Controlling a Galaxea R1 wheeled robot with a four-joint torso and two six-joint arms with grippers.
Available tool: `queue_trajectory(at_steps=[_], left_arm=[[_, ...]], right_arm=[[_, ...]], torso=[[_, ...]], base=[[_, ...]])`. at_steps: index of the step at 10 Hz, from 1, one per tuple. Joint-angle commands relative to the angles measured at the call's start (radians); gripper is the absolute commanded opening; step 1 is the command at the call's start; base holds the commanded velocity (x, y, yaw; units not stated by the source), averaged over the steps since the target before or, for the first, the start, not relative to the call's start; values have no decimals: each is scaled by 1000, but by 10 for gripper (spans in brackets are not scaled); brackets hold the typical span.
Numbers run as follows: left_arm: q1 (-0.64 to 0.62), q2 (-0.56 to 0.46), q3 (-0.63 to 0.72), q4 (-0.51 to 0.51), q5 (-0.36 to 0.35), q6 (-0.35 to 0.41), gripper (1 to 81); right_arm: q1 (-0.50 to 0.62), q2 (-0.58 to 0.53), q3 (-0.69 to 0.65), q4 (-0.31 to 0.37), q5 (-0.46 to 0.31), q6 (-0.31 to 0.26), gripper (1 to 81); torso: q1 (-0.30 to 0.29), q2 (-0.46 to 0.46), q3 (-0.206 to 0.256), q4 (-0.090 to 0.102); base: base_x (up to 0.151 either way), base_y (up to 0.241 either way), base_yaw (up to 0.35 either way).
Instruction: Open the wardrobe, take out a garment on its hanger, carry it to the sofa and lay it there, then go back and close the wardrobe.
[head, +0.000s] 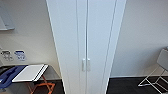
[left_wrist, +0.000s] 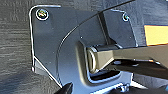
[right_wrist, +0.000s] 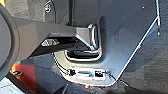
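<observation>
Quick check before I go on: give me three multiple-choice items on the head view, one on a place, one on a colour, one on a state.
1. Where do the wardrobe handles sit?
A. On the outer edges
B. Side by side at the seam between the doors
C. Along the top

2. What colour are the legs of the stand left of the wardrobe?
A. Orange
B. Green
C. Yellow

3. The wardrobe doors are:
A. Both swung open
B. One ajar
C. Both closed

Answers: 1 B, the pair flanks the centre seam. 2 A, orange legs show under the white board. 3 C, the doors meet flush.

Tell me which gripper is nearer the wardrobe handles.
Neither left nor right can be picked. The handles sit at the closed wardrobe doors' seam, straight ahead in the head view. Both wrist views face dark floor, so both arms seem low, short of them.
</observation>
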Motion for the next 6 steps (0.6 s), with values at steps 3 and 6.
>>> queue_trajectory(at_steps=[3,6], left_arm=[[-27,-12,13,14,48,1,811],[-27,-11,11,14,48,1,811]], right_arm=[[33,-17,14,-10,-52,-3,811],[38,-17,17,-10,-52,-4,811]], torso=[[0,0,0,0],[1,0,0,0]], base=[[94,0,0],[102,0,0]])
